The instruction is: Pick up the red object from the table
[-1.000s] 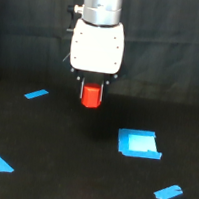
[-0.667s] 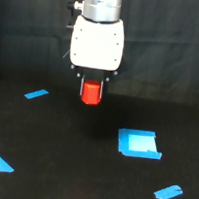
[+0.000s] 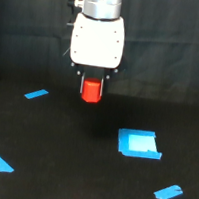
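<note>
A white robot arm hangs over a black table [image 3: 41, 146] in a single exterior view. Its gripper [image 3: 92, 92] points straight down, and the two short dark jaws are pinching the red object [image 3: 92, 91] between them, one on each side.

The red object sits just above the picture's centre, at about 12 o'clock from the middle of the table. It looks lifted clear of the surface, with dark table showing beneath it, so the pick-up appears essentially done. What may remain, as a judgement, is only to raise it further or hold it steady.

The red object is a small, stubby block in matte red-orange with a paler top edge; its facets are too blurred to make out. The gripper housing is a smooth, glossy white box with rounded corners, under a brushed metal cylinder.

The table is flat, matte black. A blue square patch [image 3: 139, 143] with a pale centre lies at 4 o'clock. Blue tape strips lie at 9 o'clock [image 3: 36, 94], 7 o'clock [image 3: 0, 163] and 5 o'clock [image 3: 168, 192]. A black curtain [image 3: 30, 28] with soft folds hangs behind.
</note>
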